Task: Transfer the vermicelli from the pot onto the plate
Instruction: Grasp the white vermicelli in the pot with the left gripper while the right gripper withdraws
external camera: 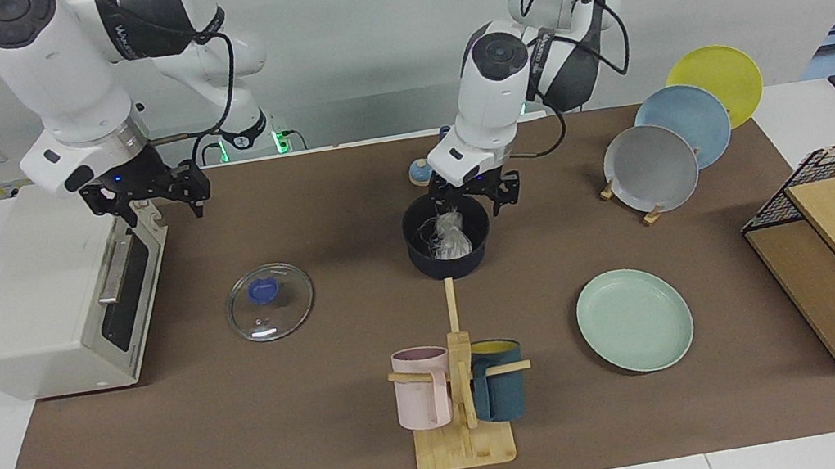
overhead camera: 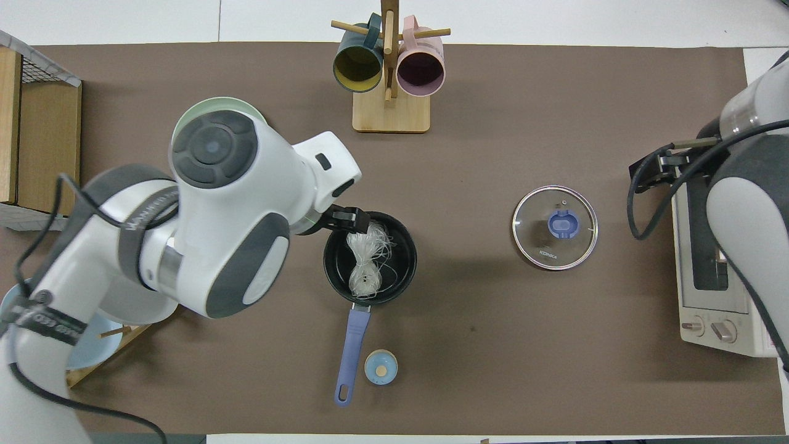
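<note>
Your left gripper (external camera: 456, 216) is open over the vermicelli (overhead camera: 365, 262) in the pot (overhead camera: 404, 271). Your right gripper (external camera: 161, 211) waits spread above the oven (external camera: 56, 305); the plate (external camera: 634, 320) sits bare.

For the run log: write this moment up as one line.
left end effector: at pot rim, over vermicelli | vermicelli: in pot | plate: bare | right end effector: waiting over toaster oven | lid: off, on mat

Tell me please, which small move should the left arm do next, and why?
Probably lift straight up: the left gripper is open at the pot's rim, with the vermicelli lying inside. The plate waits empty. The right gripper waits over the toaster oven.
</note>
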Motion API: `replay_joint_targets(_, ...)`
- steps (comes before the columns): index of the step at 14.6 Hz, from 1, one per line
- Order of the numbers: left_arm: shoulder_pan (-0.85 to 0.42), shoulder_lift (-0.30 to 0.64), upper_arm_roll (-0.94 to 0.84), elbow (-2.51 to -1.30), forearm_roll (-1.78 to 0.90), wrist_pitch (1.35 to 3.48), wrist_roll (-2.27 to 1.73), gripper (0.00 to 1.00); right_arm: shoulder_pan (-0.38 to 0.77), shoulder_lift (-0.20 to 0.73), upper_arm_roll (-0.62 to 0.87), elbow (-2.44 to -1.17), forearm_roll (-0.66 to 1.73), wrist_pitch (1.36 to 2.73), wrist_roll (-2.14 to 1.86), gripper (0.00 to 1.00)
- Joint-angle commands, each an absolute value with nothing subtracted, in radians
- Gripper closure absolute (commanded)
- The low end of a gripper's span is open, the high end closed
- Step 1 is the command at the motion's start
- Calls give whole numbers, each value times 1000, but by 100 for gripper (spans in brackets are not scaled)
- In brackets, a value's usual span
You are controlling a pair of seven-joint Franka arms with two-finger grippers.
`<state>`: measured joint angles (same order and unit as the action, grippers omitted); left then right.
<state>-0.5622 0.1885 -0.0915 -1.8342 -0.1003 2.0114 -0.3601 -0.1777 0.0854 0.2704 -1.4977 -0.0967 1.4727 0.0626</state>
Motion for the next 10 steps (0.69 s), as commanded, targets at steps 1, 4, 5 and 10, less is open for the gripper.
replay_joint_targets(1,-620,158,-74,-1955,-114,2139,-451,0,-187,68,273,-1499,-86,1445,31,0)
replay_joint_targets(4,-617,179,-74,-1968,-114,2167,-452,0,-192,52,270,-1509,-80,1430,31,0)
replay_joint_targets(5,-621,190,-74,-1973,-114,2174,-468,0,-199,52,270,-1509,-77,1434,31,0)
replay_joint_targets(10,-634,267,-72,-1985,-114,2242,-533,0,-199,34,270,-1531,-77,1437,31,0)
